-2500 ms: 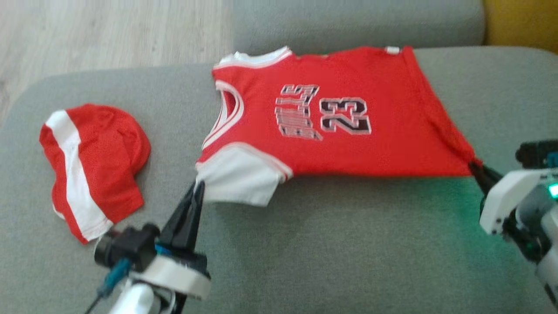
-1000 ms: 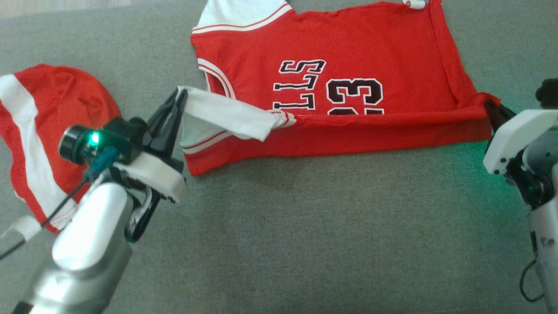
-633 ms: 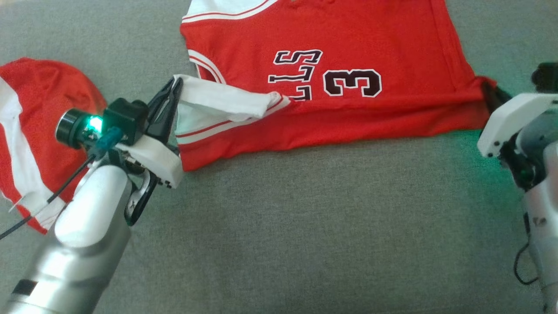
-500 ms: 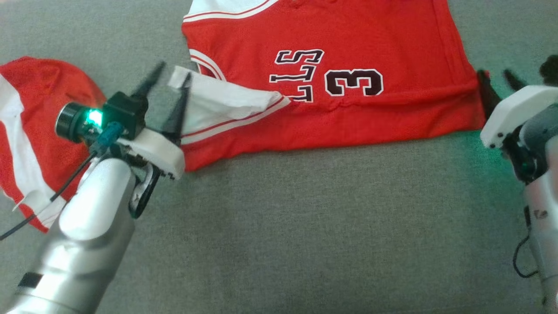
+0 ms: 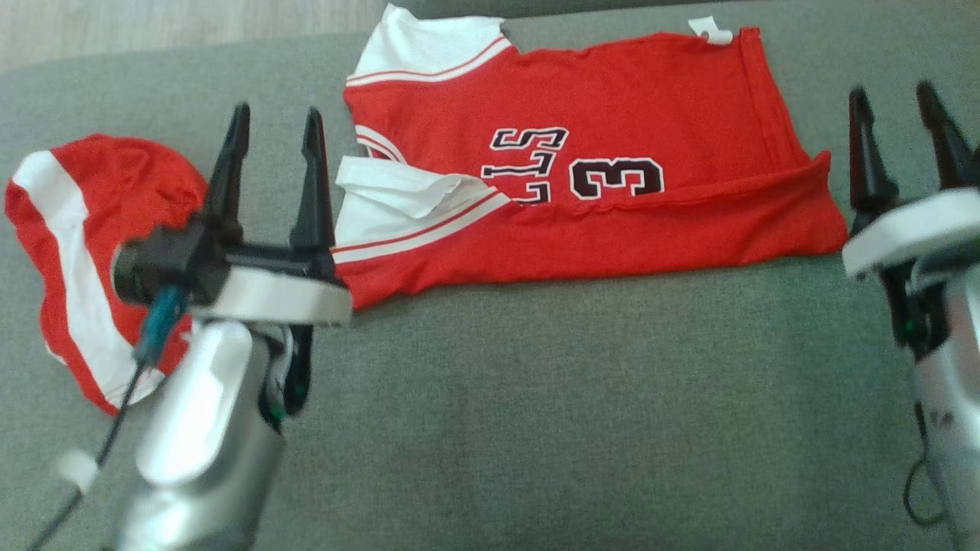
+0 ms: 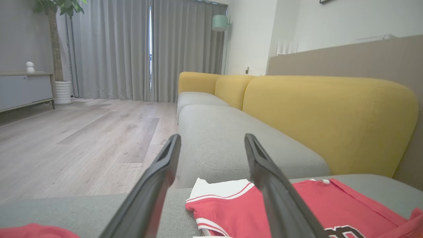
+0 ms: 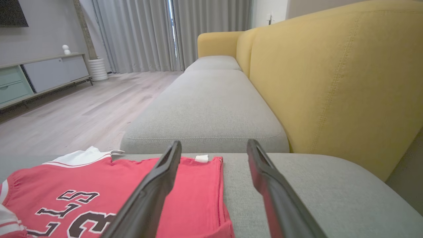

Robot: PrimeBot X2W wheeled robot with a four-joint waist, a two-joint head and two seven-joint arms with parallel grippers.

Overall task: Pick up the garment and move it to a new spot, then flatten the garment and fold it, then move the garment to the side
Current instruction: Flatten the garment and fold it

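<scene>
Let go at both ends since a second back: near hem, then pinched and carried over, now dropped in a half fold. Lying upper centre of the head view on the grey seat cushion (image 5: 536, 398): red jersey (image 5: 612, 92), near edge doubled up over the lower part of the lettering (image 5: 574, 164), white sleeve (image 5: 390, 191) crumpled at the left end.

Soft, light, limp knit by the look. Likely to slump and slide on itself rather than hold a crease. Best taken by pinching the folded edge at its two ends, both layers together.

Just left of the crumpled sleeve in the frame: left gripper (image 5: 272, 126), fingers well apart, nothing between. Just right of the jersey's right end: right gripper (image 5: 892, 99), fingers likewise spread and empty.

Far left, a second red-and-white piece (image 5: 84, 252), apart from the jersey. Beyond, in the wrist views, yellow backrest (image 6: 330, 119) at right and wood floor (image 6: 82, 138) at left.
</scene>
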